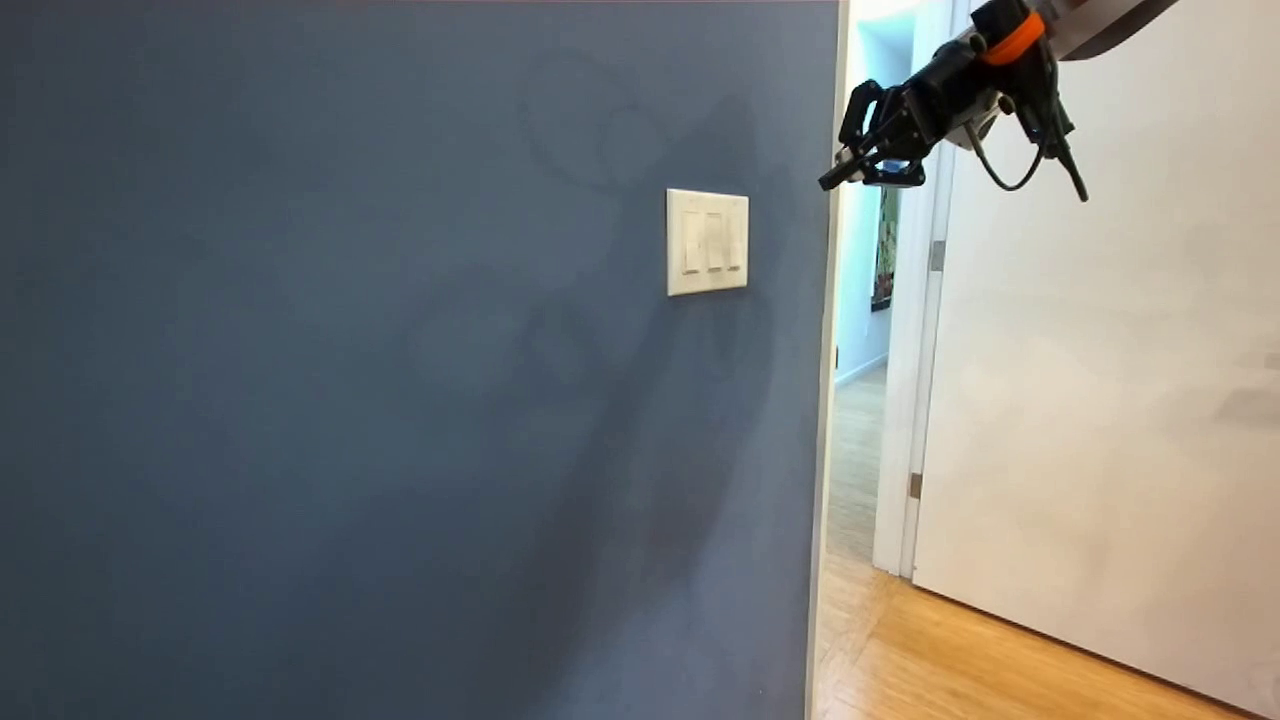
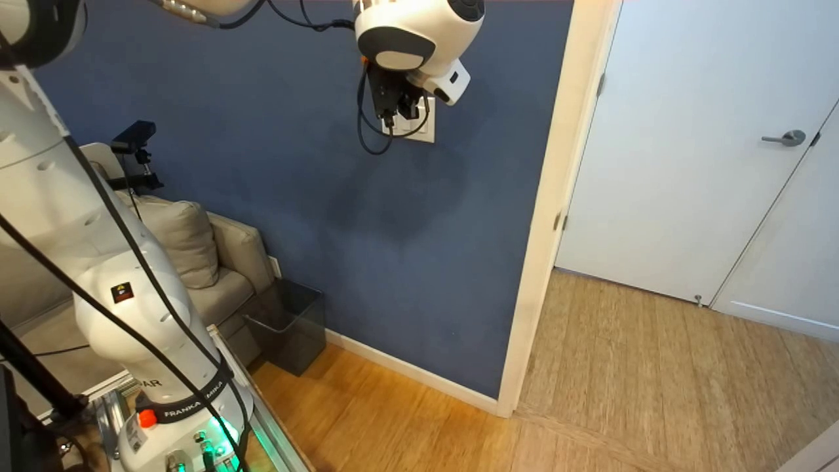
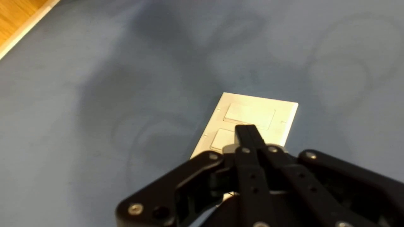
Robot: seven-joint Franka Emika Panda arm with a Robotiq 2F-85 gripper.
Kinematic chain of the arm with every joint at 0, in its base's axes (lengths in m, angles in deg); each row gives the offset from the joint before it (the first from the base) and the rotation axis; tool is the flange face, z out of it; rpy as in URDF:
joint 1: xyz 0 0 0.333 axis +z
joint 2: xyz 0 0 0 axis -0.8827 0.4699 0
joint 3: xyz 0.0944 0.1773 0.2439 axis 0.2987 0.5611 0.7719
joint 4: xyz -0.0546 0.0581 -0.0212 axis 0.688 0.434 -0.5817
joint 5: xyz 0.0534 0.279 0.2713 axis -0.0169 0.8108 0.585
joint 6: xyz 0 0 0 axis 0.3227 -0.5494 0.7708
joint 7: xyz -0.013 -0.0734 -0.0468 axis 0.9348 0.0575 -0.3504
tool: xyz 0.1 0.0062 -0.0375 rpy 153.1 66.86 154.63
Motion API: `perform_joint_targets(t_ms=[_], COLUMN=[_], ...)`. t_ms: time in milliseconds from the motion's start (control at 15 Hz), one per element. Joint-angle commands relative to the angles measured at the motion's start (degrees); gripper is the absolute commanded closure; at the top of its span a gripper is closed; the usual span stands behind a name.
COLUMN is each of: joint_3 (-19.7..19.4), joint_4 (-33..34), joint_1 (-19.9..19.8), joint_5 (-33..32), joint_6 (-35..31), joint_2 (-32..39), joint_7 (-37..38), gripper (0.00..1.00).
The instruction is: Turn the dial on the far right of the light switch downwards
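In an exterior view the gripper point(image 1: 836, 178) is just hanging off to the right of the light switch point(image 1: 707, 243), clearly apart from it. The far-right control point(image 1: 736, 242) is the last of 3, up on a blue wall point(image 1: 330, 400).

In an exterior view the robot's wrist point(image 2: 439, 39) blocks part of the switch, with a beige couch point(image 2: 233, 244) lower down.

Wrist view: fingers point(image 3: 242, 135) are pressed together and cover a chunk of the switch.

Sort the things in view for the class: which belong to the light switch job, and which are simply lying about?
For the job:
light switch panel
far-right switch on it
gripper

Just there:
sofa
cushion
dark bin
door with lever handle
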Motion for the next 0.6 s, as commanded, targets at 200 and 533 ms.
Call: perform_joint_targets(t_ms=[200,533], joint_3=[1.12,2.84], joint_4=[2.99,3.7], joint_1=[-0.3,-0.38], joint_5=[9.22,13.75], joint_6=[1.73,-0.91], joint_2=[4.51,8.44], joint_7=[2.87,2.88], gripper=[1.0,1.0])
